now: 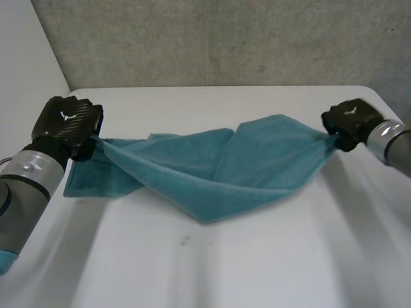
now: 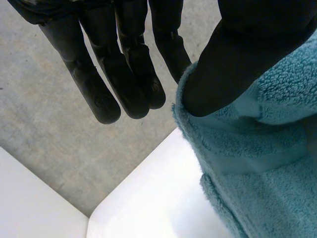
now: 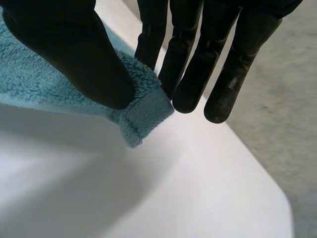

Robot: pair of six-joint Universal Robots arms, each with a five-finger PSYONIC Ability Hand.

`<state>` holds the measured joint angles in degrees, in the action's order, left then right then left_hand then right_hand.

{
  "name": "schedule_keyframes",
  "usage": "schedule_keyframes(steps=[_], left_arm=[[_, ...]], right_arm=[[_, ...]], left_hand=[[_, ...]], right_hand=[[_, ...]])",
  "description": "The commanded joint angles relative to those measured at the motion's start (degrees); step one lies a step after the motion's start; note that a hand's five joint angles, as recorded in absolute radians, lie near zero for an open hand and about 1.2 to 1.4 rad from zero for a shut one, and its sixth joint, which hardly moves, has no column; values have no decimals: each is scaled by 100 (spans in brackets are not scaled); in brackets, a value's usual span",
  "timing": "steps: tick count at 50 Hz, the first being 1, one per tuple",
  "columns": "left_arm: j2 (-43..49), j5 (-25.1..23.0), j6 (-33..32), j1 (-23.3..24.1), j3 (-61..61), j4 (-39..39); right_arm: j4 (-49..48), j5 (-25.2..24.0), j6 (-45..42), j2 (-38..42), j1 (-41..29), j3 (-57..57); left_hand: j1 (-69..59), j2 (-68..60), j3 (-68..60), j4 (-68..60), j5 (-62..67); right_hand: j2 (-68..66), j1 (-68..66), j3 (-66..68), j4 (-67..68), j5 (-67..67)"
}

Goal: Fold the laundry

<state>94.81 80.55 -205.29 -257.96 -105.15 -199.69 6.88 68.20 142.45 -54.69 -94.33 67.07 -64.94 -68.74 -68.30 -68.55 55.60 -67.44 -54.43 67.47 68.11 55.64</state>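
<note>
A teal towel point(image 1: 218, 170) hangs stretched between my two hands above the white table point(image 1: 212, 269), its middle sagging onto the tabletop. My left hand point(image 1: 67, 122) pinches the towel's left end; in the left wrist view the thumb point(image 2: 233, 64) presses the towel point(image 2: 262, 163) against a finger. My right hand point(image 1: 350, 122) holds the towel's right corner. In the right wrist view its thumb point(image 3: 74, 54) pins the hemmed corner point(image 3: 143, 114) against the fingers point(image 3: 190, 59).
A loose fold of the towel point(image 1: 96, 179) lies flat on the table below my left hand. The table's rounded far corners sit close to each hand, with grey floor point(image 2: 44, 129) beyond the edge.
</note>
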Motion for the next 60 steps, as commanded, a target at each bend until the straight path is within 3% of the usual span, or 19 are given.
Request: schedule_keyframes(steps=[1, 5, 9, 13, 18, 21, 24, 27, 28, 29, 31, 32, 36, 38, 42, 47, 52, 60], left_arm=[[-50, -13, -47, -140, -67, 97], [-94, -39, -55, -228, -233, 307], [-103, -74, -64, -246, -418, 615], [-33, -101, -73, -202, -585, 905], [634, -92, -222, -210, -507, 949], [1091, -83, -537, -246, -113, 949], [1329, -83, -845, -254, 362, 923], [1628, -31, -1127, -202, 1363, 818], [1629, -30, -1128, -202, 1366, 818], [1759, 22, -1154, -141, 2384, 661], [1839, 22, -1119, -62, 3102, 537], [1883, 40, -1101, -44, 3463, 441], [2094, 154, -1022, -35, 4958, -332], [2103, 399, -917, -8, 5399, -746], [1911, 488, -549, 9, 5243, -1124], [1524, 479, -109, -61, 4137, -1142], [1400, 488, -29, -158, 2889, -1142], [1374, 462, -55, -281, 712, -1142]], right_arm=[[1156, 738, -42, -1438, 326, 289], [2315, 1028, -812, -2131, 791, 823], [2765, 1186, -1814, -2571, 1029, 1709], [2627, 1160, -2378, -2757, 1048, 2388], [2327, 1151, -2398, -2713, 1030, 2653], [2064, 1195, -2354, -2205, 1013, 2540], [1923, 1318, -1873, -1494, 681, 1437], [1888, 1485, -1187, -1325, 293, 302], [1870, 1616, -732, -1255, 100, -564], [1852, 1687, -519, -1219, 29, -1025], [1826, 1757, -334, -1167, -33, -1473], [1591, 1862, 120, -853, -94, -2783], [871, 1995, 633, -368, -165, -4286], [597, 2065, 748, -367, -191, -4378], [236, 2127, 889, -682, -279, -3765], [-142, 1996, 907, -1227, -385, -2104], [-906, 1592, 890, -1736, -332, -418], [-846, 1082, 863, -1852, -323, 1201]], left_hand=[[-1506, -1126, -1169, -1145, 1440], [-1506, -1126, -1169, -1145, 1440], [-1506, -1126, -1169, -1145, 1440], [-1506, -1126, -1169, -1145, 1440], [-1506, -1126, -1169, -1145, 1440], [-1506, -1126, -1169, -1145, 1440], [-1506, -1126, -1169, -1145, 1440], [-1506, -1126, -1169, -1145, 1440], [-1506, -1126, -1169, -1145, 1440], [-1506, -1126, -1169, -1145, 1440], [-1506, -1126, -1169, -1145, 1440], [-1506, -1126, -1169, -1145, 1440], [-1506, -1126, -1169, -1145, 1440], [-1506, -1126, -1169, -1145, 1440], [-1506, -1126, -1169, -1145, 1440], [-1506, -1126, -1169, -1145, 1440], [-1506, -1126, -1169, -1145, 1440], [-1506, -1126, -1169, -1145, 1440]], right_hand=[[-1256, -2557, 1253, 1189, 1436], [-1256, -2557, 1253, 1189, 1436], [-1256, -2557, 1253, 1189, 1436], [-1256, -2557, 1253, 1189, 1436], [-1256, -2557, 1253, 1189, 1436], [-1256, -2557, 1253, 1189, 1436], [-1256, -2557, 1253, 1189, 1436], [-1256, -2557, 1253, 1189, 1436], [-1256, -2557, 1253, 1189, 1436], [-1256, -2557, 1253, 1189, 1436], [-1256, -2557, 1253, 1189, 1436], [-1256, -2557, 1253, 1189, 1436], [-1256, -2557, 1253, 1189, 1436], [-1256, -2557, 1253, 1189, 1436], [-1256, -2557, 1253, 1189, 1436], [-1256, -2557, 1253, 1189, 1436], [-1256, -2557, 1253, 1189, 1436], [-1256, -2557, 1253, 1189, 1436]])
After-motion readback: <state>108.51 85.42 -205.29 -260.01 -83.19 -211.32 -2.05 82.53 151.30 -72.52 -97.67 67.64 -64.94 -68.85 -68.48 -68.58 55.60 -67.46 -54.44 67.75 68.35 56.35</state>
